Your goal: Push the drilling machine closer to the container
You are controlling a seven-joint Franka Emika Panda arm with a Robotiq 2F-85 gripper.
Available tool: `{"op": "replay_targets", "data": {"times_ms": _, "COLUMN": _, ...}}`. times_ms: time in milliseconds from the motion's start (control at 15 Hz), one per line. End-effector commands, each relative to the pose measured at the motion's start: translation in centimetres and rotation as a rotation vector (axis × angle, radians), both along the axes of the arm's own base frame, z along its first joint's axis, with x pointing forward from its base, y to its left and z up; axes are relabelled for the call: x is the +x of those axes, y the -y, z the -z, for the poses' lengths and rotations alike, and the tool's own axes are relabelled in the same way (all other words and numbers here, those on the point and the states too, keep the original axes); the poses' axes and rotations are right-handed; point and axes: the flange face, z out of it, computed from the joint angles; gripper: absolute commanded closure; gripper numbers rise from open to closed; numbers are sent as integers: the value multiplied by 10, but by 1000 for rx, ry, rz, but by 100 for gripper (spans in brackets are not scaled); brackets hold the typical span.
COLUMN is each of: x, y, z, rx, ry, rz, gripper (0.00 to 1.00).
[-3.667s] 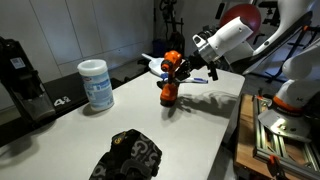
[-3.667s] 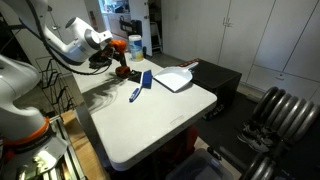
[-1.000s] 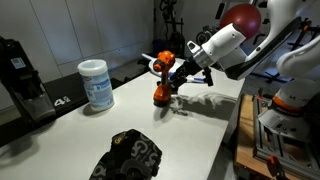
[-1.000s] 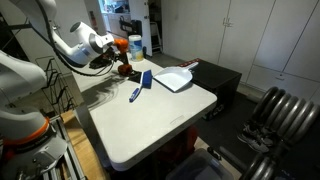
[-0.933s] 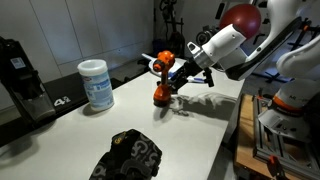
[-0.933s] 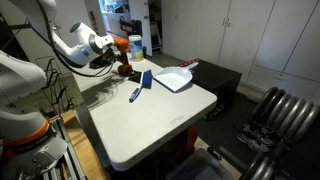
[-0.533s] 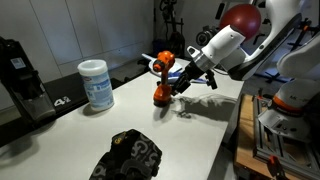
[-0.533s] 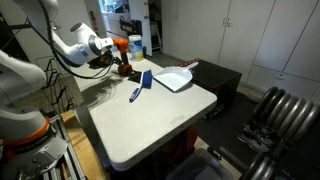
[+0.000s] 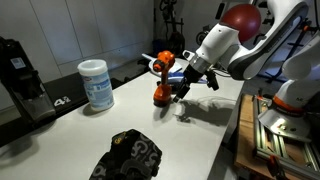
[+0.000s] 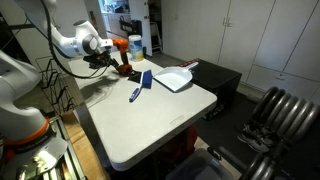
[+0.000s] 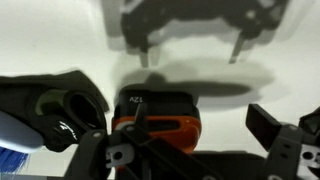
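The drilling machine (image 9: 163, 84), orange with black parts, stands upright near the far side of the white table (image 9: 90, 135). It also shows behind the arm in an exterior view (image 10: 122, 64). The container (image 9: 95, 84), a white tub with a pale blue label, stands some way off from it. My gripper (image 9: 182, 87) hangs open just beside the drill, on the side away from the container. In the wrist view the drill's orange body (image 11: 157, 122) fills the space by one finger, the other finger (image 11: 270, 126) stands well apart, and nothing is clamped in the gripper (image 11: 192, 140).
A black lumpy object (image 9: 128, 155) lies near the table's front edge. A black boxy machine (image 9: 20, 75) stands left of the container in an exterior view. A white dustpan (image 10: 172, 78) and a blue brush (image 10: 135, 94) lie close to the drill. Racks and a wheeled stand flank the table.
The jaws have spread open over the last second and let go of the drill. The gripper has dropped slightly beside it. The drill stays upright in about the same spot.
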Motion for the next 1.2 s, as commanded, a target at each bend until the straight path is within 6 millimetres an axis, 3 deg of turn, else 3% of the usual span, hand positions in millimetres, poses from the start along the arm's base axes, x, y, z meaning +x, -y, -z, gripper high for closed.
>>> {"op": "replay_targets", "data": {"times_ms": 0, "x": -1, "y": -22, "z": -13, "rx": -66, "ry": -54, "rz": 22, "gripper": 0}}
{"op": "replay_targets", "data": {"times_ms": 200, "x": 0, "y": -36, "z": -30, "rx": -107, "ry": -97, "rz": 42, "gripper": 0}}
{"op": "replay_targets", "data": {"times_ms": 533, "x": -19, "y": -39, "z": -91, "rx": -179, "ry": -147, "rz": 89, "gripper": 0}}
{"op": "replay_targets", "data": {"times_ms": 867, "x": -58, "y": -4, "z": -164, "rx": -303, "ry": -189, "rz": 117, "gripper": 0}}
{"op": "replay_targets", "data": {"times_ms": 1133, "x": -78, "y": 25, "z": -206, "rx": -389, "ry": -142, "rz": 109, "gripper": 0}}
